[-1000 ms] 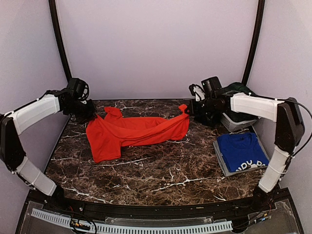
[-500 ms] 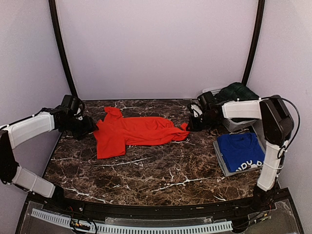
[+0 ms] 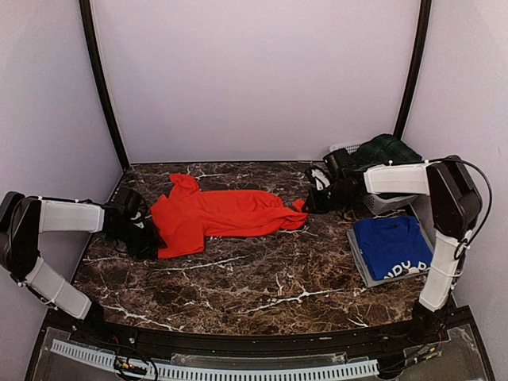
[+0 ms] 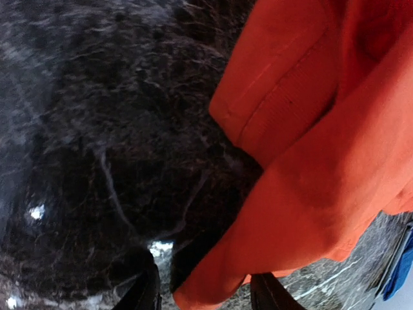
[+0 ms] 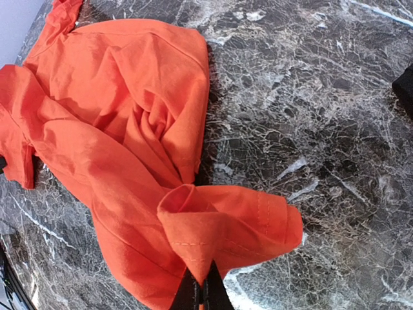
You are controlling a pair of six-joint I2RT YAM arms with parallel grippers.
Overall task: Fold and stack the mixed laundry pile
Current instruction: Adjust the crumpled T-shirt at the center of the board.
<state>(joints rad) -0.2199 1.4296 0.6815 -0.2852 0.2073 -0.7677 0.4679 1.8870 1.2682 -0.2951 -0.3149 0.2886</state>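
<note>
Top view: red-orange T-shirt (image 3: 218, 216) lies spread on the dark marble desk (image 3: 238, 278), its long axis running from 9 to 3 o'clock, a little beyond centre. One sleeve points to 12 o'clock at the left end; the broad body sags toward 7 o'clock.

Left fingers (image 3: 151, 236): low over the desk at the shirt's 8 o'clock edge. The left wrist view shows them released and standing apart. The shirt's hem corner (image 4: 213, 284) lies in the gap between them, unpinched. One finger (image 4: 147, 292) is over bare desk just beside the cloth.

Right fingers (image 3: 308, 203): at the shirt's 3 o'clock end, low over the desk. The right wrist view shows them clenched (image 5: 201, 292) on a folded corner of the shirt, and the cloth rises in a small peak from the grip. The rest of the shirt fans out flat toward 11 o'clock.

Blue T-shirt (image 3: 394, 246): folded, white print up, on the grey tray (image 3: 361, 268) at 4 o'clock.

Dark green garment (image 3: 389, 149): heaped in the white basket (image 3: 382, 203) at 2 o'clock, behind the right forearm.
</note>
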